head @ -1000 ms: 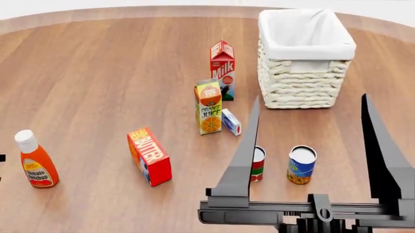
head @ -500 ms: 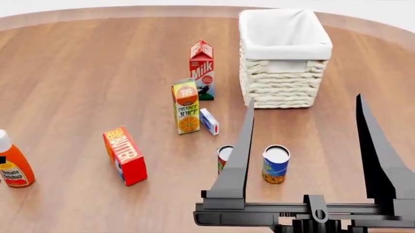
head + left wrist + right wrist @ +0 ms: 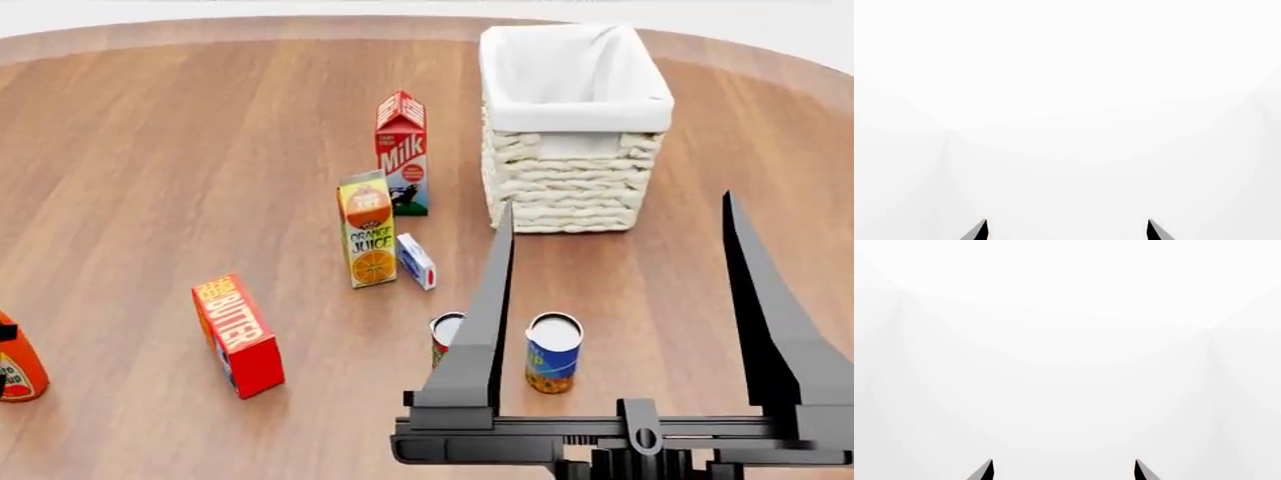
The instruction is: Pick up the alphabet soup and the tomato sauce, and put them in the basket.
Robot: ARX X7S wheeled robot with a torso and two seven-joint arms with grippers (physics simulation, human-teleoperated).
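In the head view the alphabet soup point(image 3: 553, 352), a blue and yellow can, stands upright on the wooden table. The tomato sauce point(image 3: 445, 338), a red and green can, stands just left of it, partly hidden behind one finger of my right gripper. The wicker basket point(image 3: 571, 190) with its white liner stands behind both cans. My right gripper point(image 3: 617, 200) is open and empty, raised in the foreground nearer to me than the cans. Its wrist view point(image 3: 1063, 462) shows only two spread fingertips against white. My left gripper point(image 3: 1067, 222) shows spread tips against white and is out of the head view.
A milk carton point(image 3: 402, 153), an orange juice carton point(image 3: 367, 230) and a small white and blue box point(image 3: 415, 261) stand left of the basket. A red butter box point(image 3: 238, 335) lies further left. A ketchup bottle point(image 3: 16, 365) is at the left edge.
Everything on the table has slid to the left in the head view, and the ketchup bottle is now half out of frame. My right gripper stays open, almost in the same place.
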